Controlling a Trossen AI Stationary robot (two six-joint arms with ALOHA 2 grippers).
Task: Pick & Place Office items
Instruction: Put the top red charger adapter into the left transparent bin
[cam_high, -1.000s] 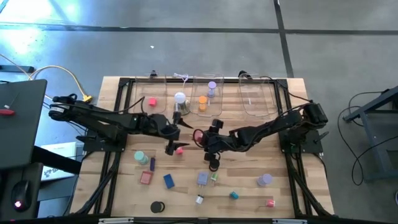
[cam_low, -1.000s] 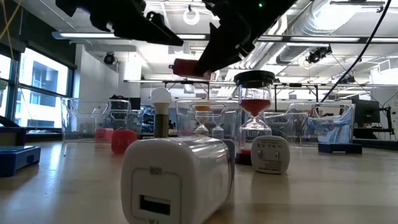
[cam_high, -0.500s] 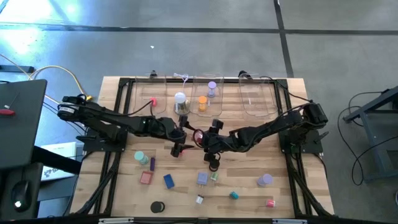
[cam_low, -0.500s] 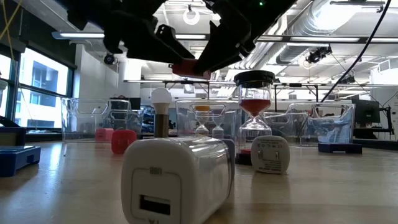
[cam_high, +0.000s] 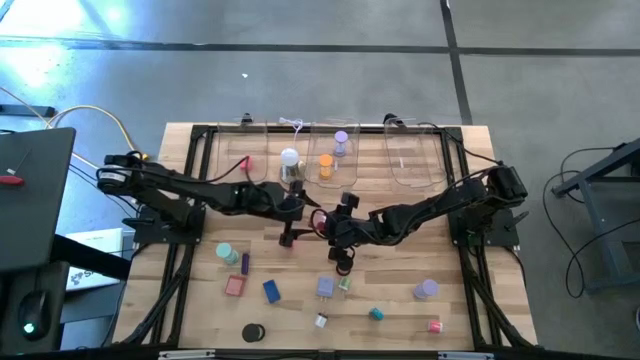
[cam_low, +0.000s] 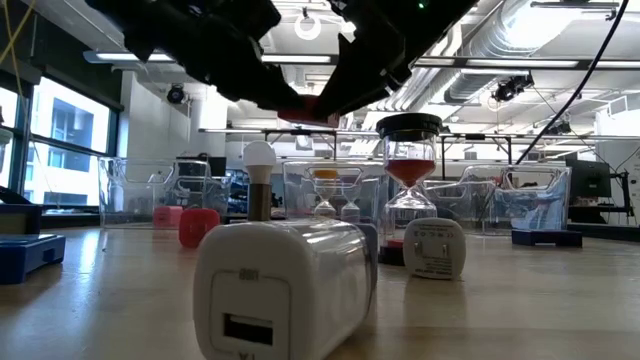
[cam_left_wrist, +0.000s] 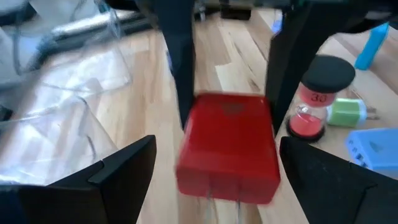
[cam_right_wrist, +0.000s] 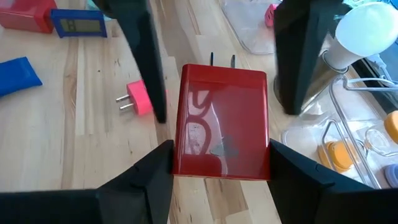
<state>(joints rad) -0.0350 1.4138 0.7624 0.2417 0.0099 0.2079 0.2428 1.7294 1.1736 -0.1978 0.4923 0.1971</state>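
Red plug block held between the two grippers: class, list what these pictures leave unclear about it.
- Red plug block: the right gripper grips it; the left gripper stands open around it, contact unclear.
- High view: arms cover it.
- Low view: arms hide most of it.
- Left wrist view: blurred, label unreadable.

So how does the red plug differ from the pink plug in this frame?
The red plug is larger and boxy; the pink plug is smaller. The red plug is held above the table in the right end effector; the pink plug lies loose on the table. Both show two metal prongs.
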